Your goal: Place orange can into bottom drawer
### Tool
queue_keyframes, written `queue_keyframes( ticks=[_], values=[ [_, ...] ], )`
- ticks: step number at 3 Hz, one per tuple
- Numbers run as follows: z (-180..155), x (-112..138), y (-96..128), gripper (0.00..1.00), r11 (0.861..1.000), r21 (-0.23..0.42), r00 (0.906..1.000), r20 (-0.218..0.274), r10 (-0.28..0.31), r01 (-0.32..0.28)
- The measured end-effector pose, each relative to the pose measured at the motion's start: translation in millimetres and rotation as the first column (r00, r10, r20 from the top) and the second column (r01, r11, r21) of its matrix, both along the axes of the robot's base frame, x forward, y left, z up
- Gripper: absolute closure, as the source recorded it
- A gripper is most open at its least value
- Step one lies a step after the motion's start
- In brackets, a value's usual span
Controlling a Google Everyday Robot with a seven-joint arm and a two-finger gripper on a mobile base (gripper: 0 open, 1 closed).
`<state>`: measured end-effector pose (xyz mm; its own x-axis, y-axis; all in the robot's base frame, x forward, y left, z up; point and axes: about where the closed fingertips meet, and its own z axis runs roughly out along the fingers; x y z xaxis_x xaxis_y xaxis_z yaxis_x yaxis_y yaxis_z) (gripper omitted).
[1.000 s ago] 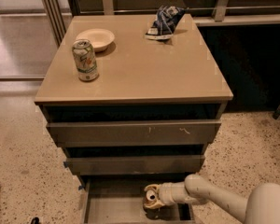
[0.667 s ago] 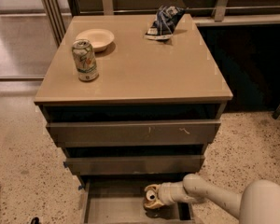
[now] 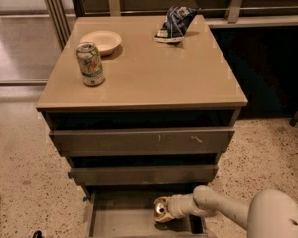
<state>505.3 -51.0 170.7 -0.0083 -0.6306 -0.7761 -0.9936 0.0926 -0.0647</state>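
The orange can [image 3: 160, 210] lies tilted with its silver top facing the camera, inside the open bottom drawer [image 3: 121, 223] near the drawer's middle right. My gripper [image 3: 166, 211] reaches in from the lower right on a white arm and is shut on the can, just over the grey drawer floor. The fingers show, curved around the can.
A pale green-and-white can [image 3: 91, 64], a cream bowl [image 3: 101, 40] and a dark blue snack bag [image 3: 175, 23] sit on the tan cabinet top. The two upper drawers [image 3: 141, 141] are slightly pulled out above the bottom one. Speckled floor surrounds the cabinet.
The arm and can have edged slightly left inside the bottom drawer; the grip is just starting to loosen.
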Motion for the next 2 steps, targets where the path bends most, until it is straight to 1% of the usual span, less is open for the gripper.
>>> queue_keyframes(
  ticks=[2],
  values=[
    [0.0,0.0,0.0,0.52,1.000,0.000,1.0000,0.000,0.000,0.000]
  ],
)
